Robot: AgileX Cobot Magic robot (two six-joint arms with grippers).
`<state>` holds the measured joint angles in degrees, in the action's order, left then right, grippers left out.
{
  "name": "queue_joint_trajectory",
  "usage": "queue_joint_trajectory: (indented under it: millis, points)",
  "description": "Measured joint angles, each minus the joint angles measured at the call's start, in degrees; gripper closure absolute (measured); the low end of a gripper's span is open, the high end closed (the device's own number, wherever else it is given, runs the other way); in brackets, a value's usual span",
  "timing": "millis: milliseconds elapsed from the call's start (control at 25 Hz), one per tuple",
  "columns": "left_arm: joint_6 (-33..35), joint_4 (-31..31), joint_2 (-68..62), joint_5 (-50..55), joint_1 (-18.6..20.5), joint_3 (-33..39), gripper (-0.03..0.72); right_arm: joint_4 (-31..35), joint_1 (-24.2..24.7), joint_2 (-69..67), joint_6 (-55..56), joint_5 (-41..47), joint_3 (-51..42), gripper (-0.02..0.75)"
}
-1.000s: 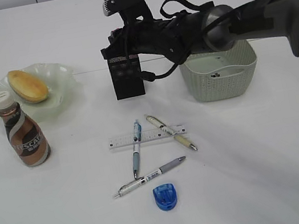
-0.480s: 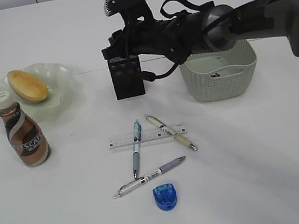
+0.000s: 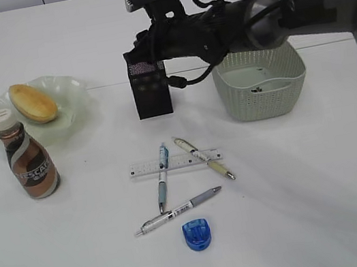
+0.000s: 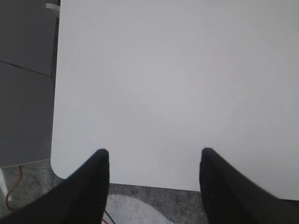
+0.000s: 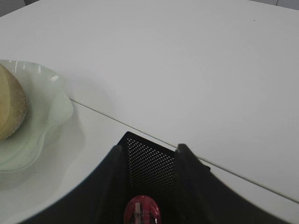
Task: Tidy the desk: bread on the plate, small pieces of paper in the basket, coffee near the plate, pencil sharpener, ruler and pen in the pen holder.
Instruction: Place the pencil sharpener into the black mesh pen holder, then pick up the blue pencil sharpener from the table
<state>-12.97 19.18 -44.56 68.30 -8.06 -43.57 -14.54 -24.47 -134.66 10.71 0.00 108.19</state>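
One item down: right gripper (image 5: 145, 156) is just over the black mesh square pen holder (image 3: 150, 89), fingers parted and empty.

A small red object, likely a sharpener (image 5: 141, 209), sits inside the holder between the gripper fingers, so that drop looks done. Compared with a second ago the right gripper's fingers are wider. Left gripper (image 4: 154, 161) hangs wide open over bare white worktop (image 3: 296, 175), holding nothing. Remaining: clear flat plastic ruler (image 3: 175, 162), three pens, two of them crossed over it, and a blue sharpener (image 3: 197, 233) in front. Golden oblong bread (image 3: 32, 102) lies on the ruffled pale-green glass plate (image 3: 73, 91); brown coffee bottle (image 3: 28, 157) stands beside it.
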Motion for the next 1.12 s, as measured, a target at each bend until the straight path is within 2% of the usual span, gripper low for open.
queue_joint_trajectory:
  millis: [200, 400, 640, 840, 1000, 1120]
  points:
    - [0.0, 0.0, 0.0, 0.0, 0.0, 0.0, 0.24, 2.3, 0.0, 3.3, 1.8, 9.7, 0.0, 0.476]
    - [0.0, 0.0, 0.0, 0.0, 0.0, 0.0, 0.241, 7.7, -0.1, 8.1, 2.0, 24.8, 0.1, 0.489]
    - [0.0, 0.0, 0.0, 0.2, 0.0, 0.0, 0.241, 8.6, -2.5, 13.3, 1.7, 46.5, 0.2, 0.491]
    - [0.0, 0.0, 0.0, 1.2, 0.0, 0.0, 0.243, 10.2, -4.7, 15.3, 1.3, 60.9, 0.2, 0.491]
    - [0.0, 0.0, 0.0, 2.3, 0.0, 0.0, 0.244, 15.6, -5.3, 15.4, 1.3, 68.8, 0.3, 0.491]
    - [0.0, 0.0, 0.0, 2.5, 0.0, 0.0, 0.244, 18.5, -5.5, 15.4, 1.1, 70.0, 0.3, 0.491]
